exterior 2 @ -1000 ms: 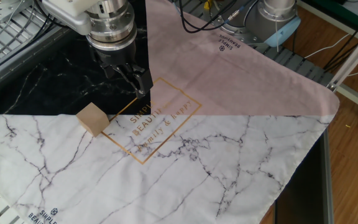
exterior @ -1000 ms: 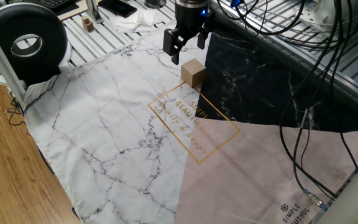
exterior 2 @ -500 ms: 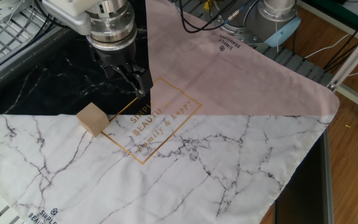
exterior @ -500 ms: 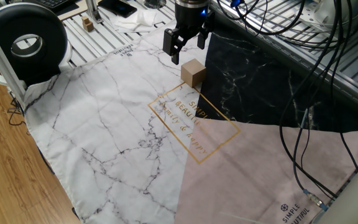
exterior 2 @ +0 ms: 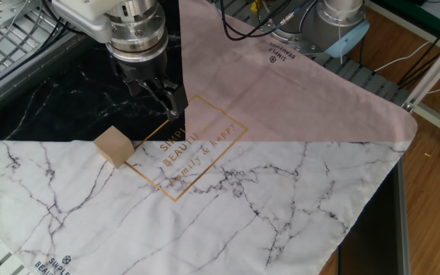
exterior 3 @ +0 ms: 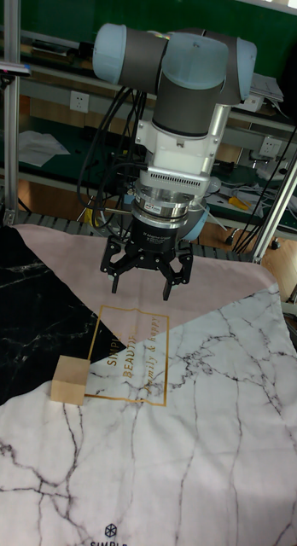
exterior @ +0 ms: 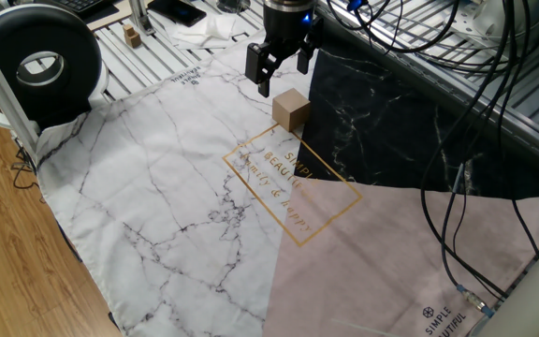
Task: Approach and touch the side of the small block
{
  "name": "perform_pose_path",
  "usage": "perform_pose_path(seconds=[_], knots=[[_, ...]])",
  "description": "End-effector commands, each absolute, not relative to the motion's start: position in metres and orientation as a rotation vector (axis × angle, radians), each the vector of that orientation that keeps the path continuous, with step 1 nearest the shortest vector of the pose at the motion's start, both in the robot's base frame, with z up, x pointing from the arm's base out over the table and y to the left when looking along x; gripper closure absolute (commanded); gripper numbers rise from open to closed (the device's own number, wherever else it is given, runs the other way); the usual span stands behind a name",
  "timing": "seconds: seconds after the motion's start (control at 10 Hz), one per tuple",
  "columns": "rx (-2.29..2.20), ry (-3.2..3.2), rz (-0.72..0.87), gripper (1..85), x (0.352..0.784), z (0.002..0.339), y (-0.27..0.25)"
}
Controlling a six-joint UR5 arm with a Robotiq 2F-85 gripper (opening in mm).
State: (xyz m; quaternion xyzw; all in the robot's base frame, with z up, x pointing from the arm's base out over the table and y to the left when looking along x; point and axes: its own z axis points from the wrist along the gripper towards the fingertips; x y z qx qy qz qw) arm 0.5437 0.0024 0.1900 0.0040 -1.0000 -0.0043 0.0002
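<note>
The small block (exterior: 290,108) is a tan wooden cube standing on the patchwork cloth where the white marble and black marble panels meet, also seen as the block (exterior 2: 114,145) and block (exterior 3: 70,378). My gripper (exterior: 284,77) hangs open just behind the cube in one fixed view, with nothing between its fingers. In the other fixed view the gripper (exterior 2: 161,98) is up and to the right of the cube, with a gap between them. The tall view puts the gripper (exterior 3: 142,286) above the cloth, right of and higher than the cube.
A black round device (exterior: 40,61) stands at the cloth's far left corner. A tiny tan block (exterior: 132,36) sits on the slatted table behind it. Black cables (exterior: 457,140) drape over the right side. The gold-printed frame (exterior: 293,183) lies in front of the cube.
</note>
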Motion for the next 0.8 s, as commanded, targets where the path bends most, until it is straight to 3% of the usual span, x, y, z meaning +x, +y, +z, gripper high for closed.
perform_pose_path(seconds=[0.0, 0.7], knots=[[-0.257, -3.460, 0.116, 84.7, 0.626, 0.205, -0.021], [-0.223, -3.424, 0.148, 84.7, 0.618, 0.198, -0.024]])
